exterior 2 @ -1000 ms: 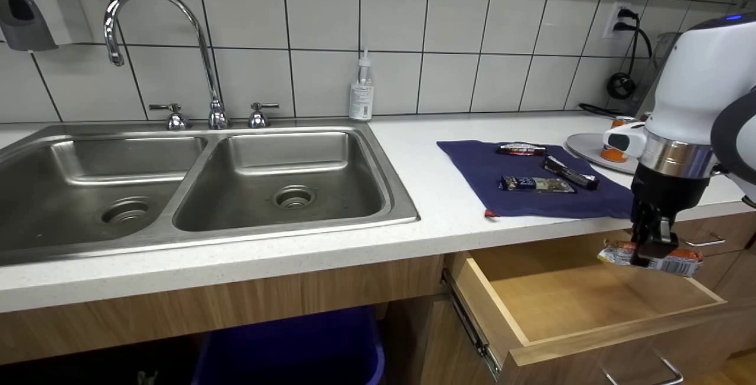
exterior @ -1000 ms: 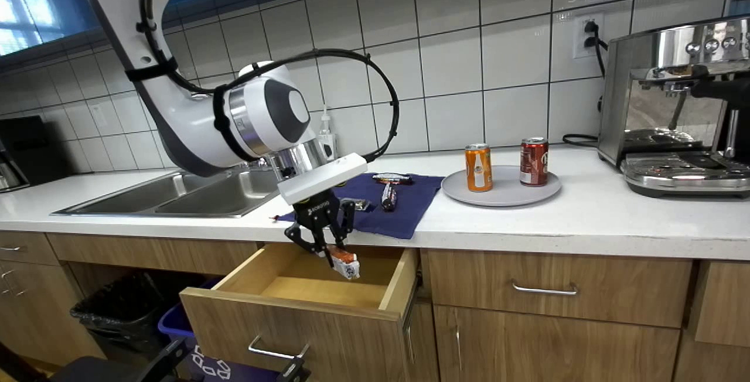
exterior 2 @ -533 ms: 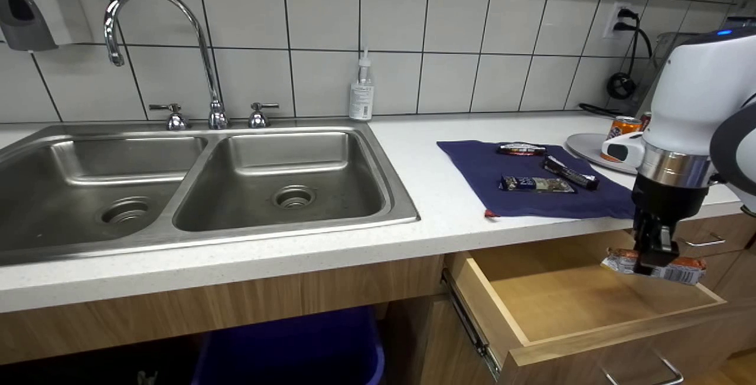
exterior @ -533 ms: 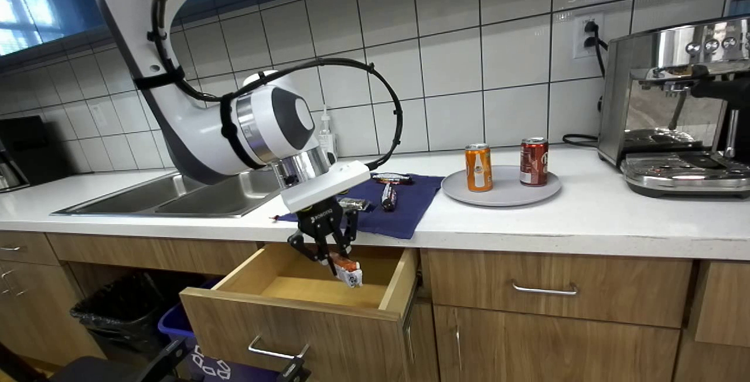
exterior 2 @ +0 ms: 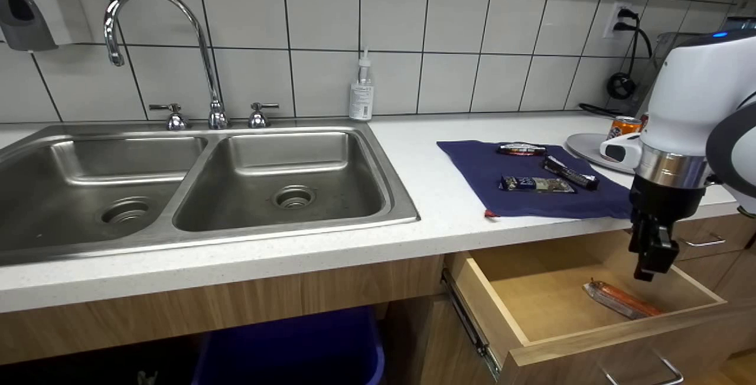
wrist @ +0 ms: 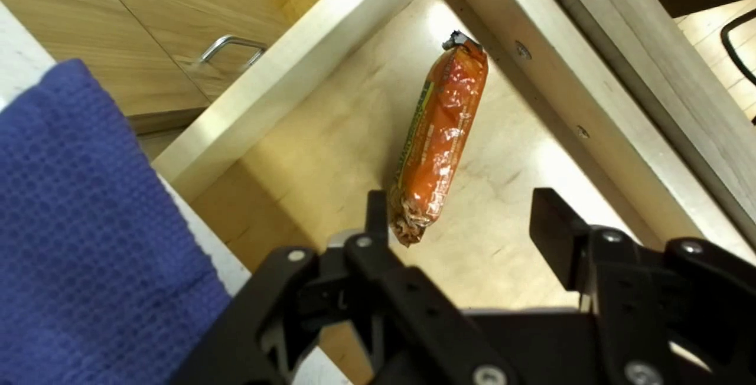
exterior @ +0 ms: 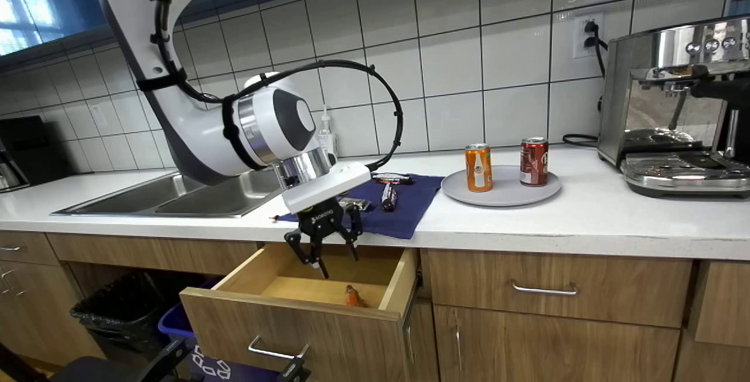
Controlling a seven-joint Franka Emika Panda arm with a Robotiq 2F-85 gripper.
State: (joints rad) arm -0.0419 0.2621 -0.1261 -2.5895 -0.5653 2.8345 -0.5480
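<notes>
Fallen from the jaws, the orange-wrapped bar (wrist: 440,137) now lies in the pulled-out drawer (exterior 2: 543,284), its slant probably due to landing unguided; the jaws hang higher up, spread apart and empty.

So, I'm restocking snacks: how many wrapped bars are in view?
4: an orange bar in the drawer; a blue-labelled bar, a black bar and a red-and-black bar on the cloth.

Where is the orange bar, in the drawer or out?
In: the wrist view shows the orange bar lying on the bottom of the drawer, with the pincer open above.
</notes>
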